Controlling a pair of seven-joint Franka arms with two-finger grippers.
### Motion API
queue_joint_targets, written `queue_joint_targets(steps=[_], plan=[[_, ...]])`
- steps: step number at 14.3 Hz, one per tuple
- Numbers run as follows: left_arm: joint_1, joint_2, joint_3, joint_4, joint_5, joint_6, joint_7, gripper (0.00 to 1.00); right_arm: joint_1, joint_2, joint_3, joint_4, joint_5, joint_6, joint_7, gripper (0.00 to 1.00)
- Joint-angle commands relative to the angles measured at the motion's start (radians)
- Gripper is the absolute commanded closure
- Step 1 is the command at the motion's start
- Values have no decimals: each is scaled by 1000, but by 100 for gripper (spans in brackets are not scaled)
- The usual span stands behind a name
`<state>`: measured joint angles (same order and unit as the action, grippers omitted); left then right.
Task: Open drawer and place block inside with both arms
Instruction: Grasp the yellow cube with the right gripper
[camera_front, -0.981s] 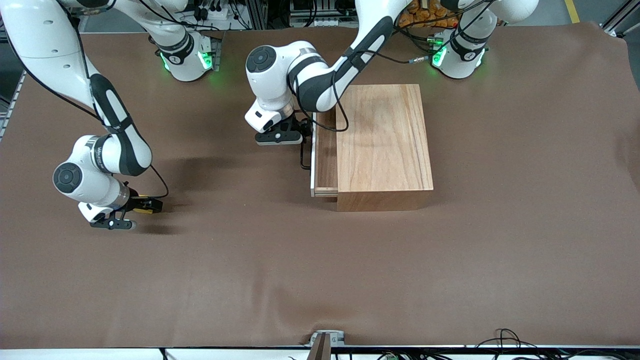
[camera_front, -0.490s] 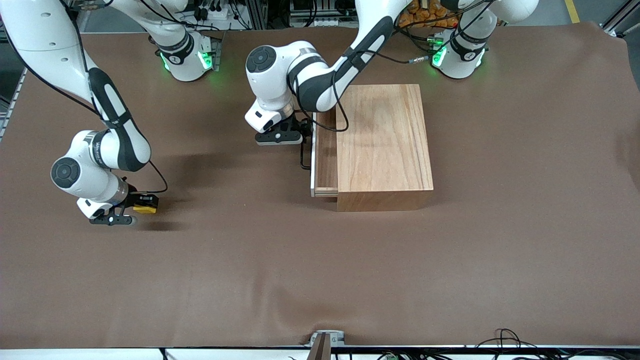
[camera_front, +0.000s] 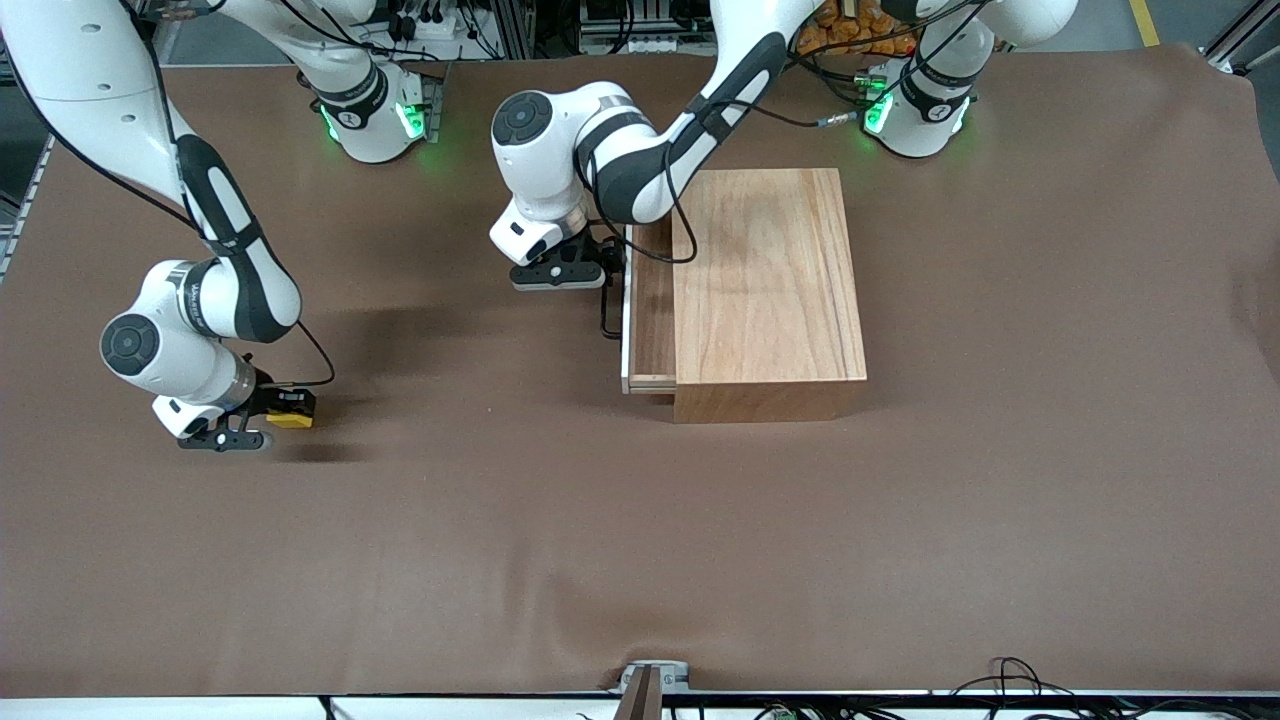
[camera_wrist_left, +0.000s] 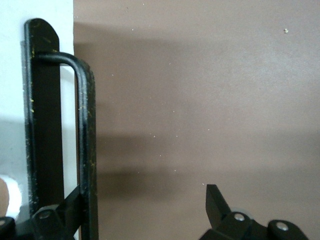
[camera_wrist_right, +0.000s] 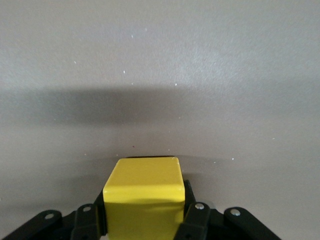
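Note:
The wooden box (camera_front: 765, 290) stands mid-table with its drawer (camera_front: 651, 300) pulled out a little toward the right arm's end. The drawer's white-edged front panel (camera_front: 626, 320) carries the black wire handle (camera_front: 606, 312). My left gripper (camera_front: 608, 270) is at the handle and open. In the left wrist view the handle (camera_wrist_left: 85, 140) lies just inside one finger (camera_wrist_left: 70, 207), and the gripper (camera_wrist_left: 145, 212) gapes wide. My right gripper (camera_front: 288, 408) is shut on the yellow block (camera_front: 290, 409) low over the cloth at the right arm's end. The block (camera_wrist_right: 142, 192) fills the right gripper (camera_wrist_right: 143, 215).
A brown cloth (camera_front: 640, 540) covers the whole table. A small metal mount (camera_front: 645, 680) sits at the table edge nearest the front camera. Both arm bases (camera_front: 375, 115) glow green at the edge farthest from that camera.
My right gripper has shifted slightly toward the right arm's end with the block in it. The left arm and the drawer have not moved.

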<state>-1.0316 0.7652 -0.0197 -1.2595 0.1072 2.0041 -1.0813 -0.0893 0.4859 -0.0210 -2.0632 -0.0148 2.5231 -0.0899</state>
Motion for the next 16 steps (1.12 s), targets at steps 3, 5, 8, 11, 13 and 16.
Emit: queue_joint_targets(steps=[3, 5, 8, 11, 13, 16], plan=[[-15, 19, -28, 22, -41, 10, -12, 0, -10, -96, 15, 49, 7, -103, -13, 100], [-13, 6, -28, 20, -41, -5, -11, 0, -21, -95, 15, 159, 7, -263, -25, 100], [8, -17, -29, 20, -41, -62, 38, 0, -27, -76, 15, 342, 15, -427, -143, 100], [8, -18, -29, 20, -41, -73, 64, 0, -24, -63, 16, 423, 39, -466, -168, 100], [8, -18, -29, 20, -41, -73, 63, 0, -18, -64, 16, 448, 126, -507, -171, 100], [7, -11, -28, 20, -41, -62, 63, 0, 19, -64, 18, 546, 141, -569, -163, 100]])
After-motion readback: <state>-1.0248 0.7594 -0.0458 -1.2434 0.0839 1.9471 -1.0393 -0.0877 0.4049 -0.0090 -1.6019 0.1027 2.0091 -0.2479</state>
